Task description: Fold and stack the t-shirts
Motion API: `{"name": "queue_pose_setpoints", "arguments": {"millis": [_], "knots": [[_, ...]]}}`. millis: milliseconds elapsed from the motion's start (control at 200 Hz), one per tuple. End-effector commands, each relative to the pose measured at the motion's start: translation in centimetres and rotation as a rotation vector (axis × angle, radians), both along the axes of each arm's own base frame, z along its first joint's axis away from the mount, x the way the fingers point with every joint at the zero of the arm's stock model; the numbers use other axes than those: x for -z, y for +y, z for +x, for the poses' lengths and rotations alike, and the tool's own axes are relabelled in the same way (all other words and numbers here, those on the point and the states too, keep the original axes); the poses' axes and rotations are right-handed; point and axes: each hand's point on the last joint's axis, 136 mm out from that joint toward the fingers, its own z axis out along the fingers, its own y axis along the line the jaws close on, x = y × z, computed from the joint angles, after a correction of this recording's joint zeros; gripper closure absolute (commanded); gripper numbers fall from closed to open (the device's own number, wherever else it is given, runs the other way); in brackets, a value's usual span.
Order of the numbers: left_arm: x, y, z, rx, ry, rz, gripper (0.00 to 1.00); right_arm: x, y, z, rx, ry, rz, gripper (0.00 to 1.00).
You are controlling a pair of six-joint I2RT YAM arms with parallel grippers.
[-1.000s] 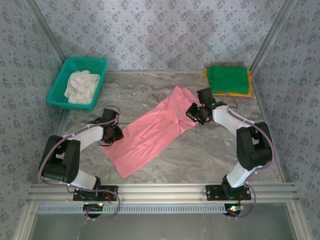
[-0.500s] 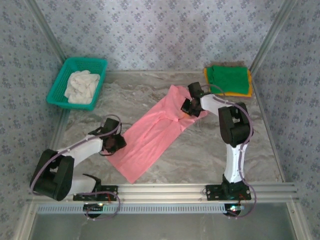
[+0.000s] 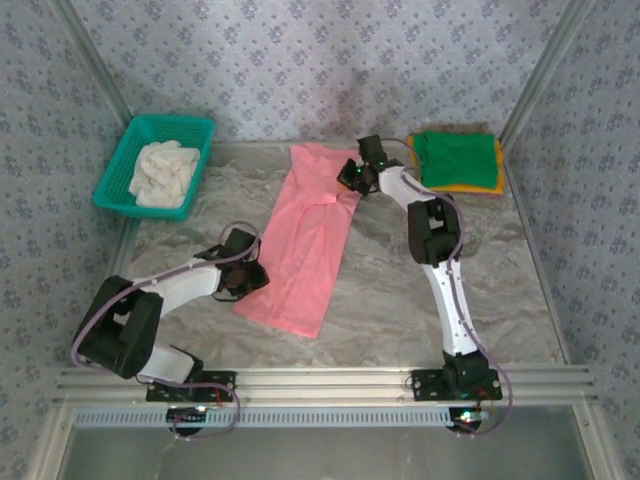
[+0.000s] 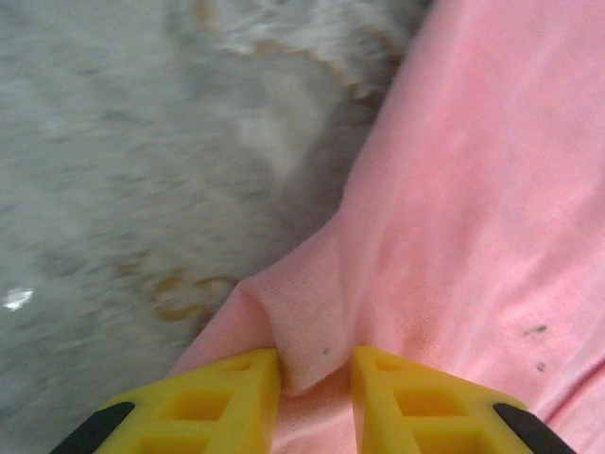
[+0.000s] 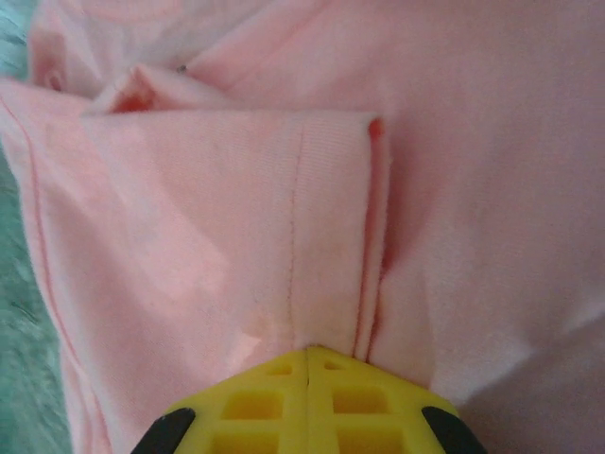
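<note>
- From the top external camera: showed a salmon-pink short-sleeved cloth t-shirt (image 3: 305,240) spread long and flat on the grey marble-patterned table (image 3: 400,280), running from the far middle towards the near left.
- Caught the left gripper (image 3: 250,278) at the shirt's near left edge and the right gripper (image 3: 350,178) at its far right edge, both touching the cloth; could not tell from that height how either pincer stood.
- Placed a folded green t-shirt (image 3: 458,158) on top of a folded orange-yellow t-shirt (image 3: 455,187) in the far right corner, well apart from the pink one.
- Put a teal plastic mesh basket (image 3: 115,165), holding a crumpled white cloth (image 3: 165,172), in the far left corner.
- From the left wrist: found the yellow fingers (image 4: 217,397) of the left gripper (image 4: 317,388) part open around a small raised fold at the pink t-shirt's (image 4: 473,189) edge, with bare table (image 4: 123,142) to the left.
- From the right wrist: found the right gripper (image 5: 309,364) with its yellow fingers (image 5: 255,397) pressed together on a doubled, stitched hem of the pink t-shirt (image 5: 236,236), the cloth bunched into folds just beyond them.
</note>
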Motion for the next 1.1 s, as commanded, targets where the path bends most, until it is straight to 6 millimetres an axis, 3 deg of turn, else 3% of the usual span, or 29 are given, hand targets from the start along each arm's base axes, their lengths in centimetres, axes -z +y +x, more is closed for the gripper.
{"name": "queue_pose_setpoints", "arguments": {"millis": [0, 140, 270, 350, 425, 515, 675, 764, 909, 999, 1094], "knots": [[0.4, -2.4, 0.2, 0.020, 0.017, -0.046, 0.73, -1.6, 1.6, 1.4, -0.026, -0.012, 0.107, 1.00], [0.0, -5.0, -0.4, 0.061, 0.022, -0.079, 0.73, -7.8, 1.2, 2.1, -0.044, -0.087, 0.140, 0.97], [-0.9, -6.4, -1.8, 0.077, 0.021, -0.113, 0.73, -12.8, -0.5, 0.2, -0.054, -0.129, 0.139, 0.92], [-1.5, -5.7, -3.0, 0.069, 0.033, -0.097, 0.73, -15.4, -1.5, -2.4, -0.078, -0.155, 0.123, 0.89], [-2.8, -3.6, -3.9, 0.056, 0.028, -0.023, 0.72, -17.9, -1.9, -5.5, -0.103, -0.202, 0.113, 0.86], [-4.9, -0.5, -4.4, 0.023, -0.025, 0.069, 0.71, -18.5, -1.5, -10.4, -0.158, -0.230, 0.092, 0.83], [-5.8, 2.7, -4.5, -0.026, -0.087, 0.061, 0.69, -14.4, 0.9, -20.3, -0.325, -0.140, 0.165, 0.82], [-5.8, 1.8, -4.2, 0.057, -0.119, 0.021, 0.69, -9.6, 2.7, -27.2, -0.429, -0.014, 0.138, 1.00], [-4.5, 0.4, -4.0, 0.132, -0.100, -0.012, 0.81, -5.1, 5.3, -37.2, -0.629, 0.105, 0.073, 1.00], [-3.2, -0.3, -4.0, 0.146, -0.078, -0.036, 0.91, -3.2, 5.9, -40.3, -0.690, 0.140, 0.036, 1.00], [-1.8, -0.4, -4.2, 0.139, -0.059, -0.039, 1.00, -1.5, 6.4, -41.2, -0.712, 0.174, 0.003, 1.00]]}}
